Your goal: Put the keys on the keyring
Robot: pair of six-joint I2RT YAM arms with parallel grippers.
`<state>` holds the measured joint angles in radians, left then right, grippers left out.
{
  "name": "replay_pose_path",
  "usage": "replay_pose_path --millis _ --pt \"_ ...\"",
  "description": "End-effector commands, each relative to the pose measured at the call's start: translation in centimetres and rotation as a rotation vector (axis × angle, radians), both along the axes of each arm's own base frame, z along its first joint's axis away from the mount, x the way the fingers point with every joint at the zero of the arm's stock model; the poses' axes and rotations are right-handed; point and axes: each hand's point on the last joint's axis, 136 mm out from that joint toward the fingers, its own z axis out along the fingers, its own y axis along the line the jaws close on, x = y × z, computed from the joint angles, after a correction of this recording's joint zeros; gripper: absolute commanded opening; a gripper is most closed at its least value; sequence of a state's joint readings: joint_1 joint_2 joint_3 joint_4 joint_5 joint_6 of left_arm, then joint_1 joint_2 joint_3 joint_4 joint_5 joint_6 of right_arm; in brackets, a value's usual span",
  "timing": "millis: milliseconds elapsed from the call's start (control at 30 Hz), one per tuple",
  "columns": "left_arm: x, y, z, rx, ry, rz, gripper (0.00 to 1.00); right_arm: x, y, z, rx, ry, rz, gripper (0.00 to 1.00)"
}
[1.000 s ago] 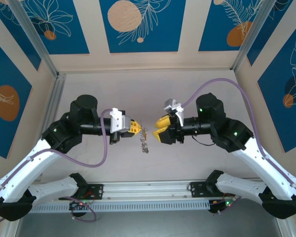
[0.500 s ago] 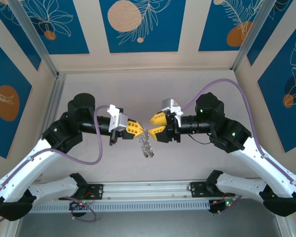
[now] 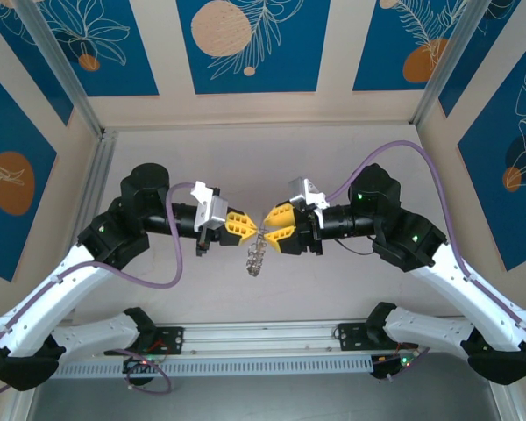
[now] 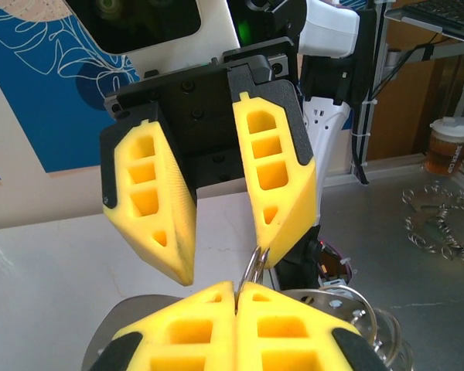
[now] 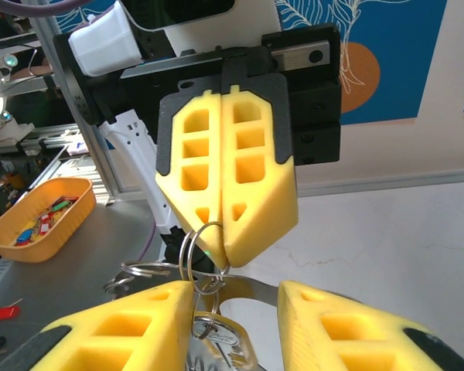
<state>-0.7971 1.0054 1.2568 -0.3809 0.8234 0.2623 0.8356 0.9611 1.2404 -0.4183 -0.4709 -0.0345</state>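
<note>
Where the two arms meet nose to nose over the table (image 3: 333,294), we see the left gripper (image 3: 250,228) clamped tight, its two yellow fingers pressed flat together on the keyring (image 3: 259,237). From the right wrist, a small wire loop (image 5: 183,251) of that ring pokes out just under the closed tips and hangs down, with a wider curve of grey metal running across behind it.

The right gripper (image 3: 269,227) faces it with its two fingers parted and a plain gap between them, so this claw stands open. The loop hangs in that gap, close against one finger, and we cannot tell whether it touches.

Below the loop dangle the keys (image 3: 254,259). From the right wrist we count one silvery key for certain, flat side toward us, low between the parted fingers. The metal behind it is too hidden to count. From above, the bunch is one silvery cluster just below and between the two claws, too small for a tally.

We count two claws, four yellow fingers and one held ring.
</note>
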Motion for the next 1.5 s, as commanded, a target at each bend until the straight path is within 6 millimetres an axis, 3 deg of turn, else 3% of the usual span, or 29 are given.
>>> replay_pose_path --millis 0,500,867,1100,1467 --pt "-0.1 -0.4 1.0 -0.038 -0.018 -0.018 0.0 -0.7 0.3 0.3 0.026 -0.013 0.048 0.34" --pt "-0.1 -0.5 1.2 -0.045 -0.01 -0.02 0.0 -0.4 -0.6 0.4 0.041 -0.057 -0.016 0.43" --pt "-0.3 -0.6 1.3 -0.057 -0.003 -0.041 0.0 1.0 0.2 0.1 0.033 -0.075 -0.057 0.29" --pt "-0.2 -0.6 1.1 -0.058 -0.003 -0.037 0.0 1.1 0.5 -0.1 0.02 -0.08 -0.045 0.0" --pt "0.9 -1.0 -1.0 0.007 0.033 0.004 0.0 1.4 -0.4 1.1 0.007 -0.129 -0.099 0.0"
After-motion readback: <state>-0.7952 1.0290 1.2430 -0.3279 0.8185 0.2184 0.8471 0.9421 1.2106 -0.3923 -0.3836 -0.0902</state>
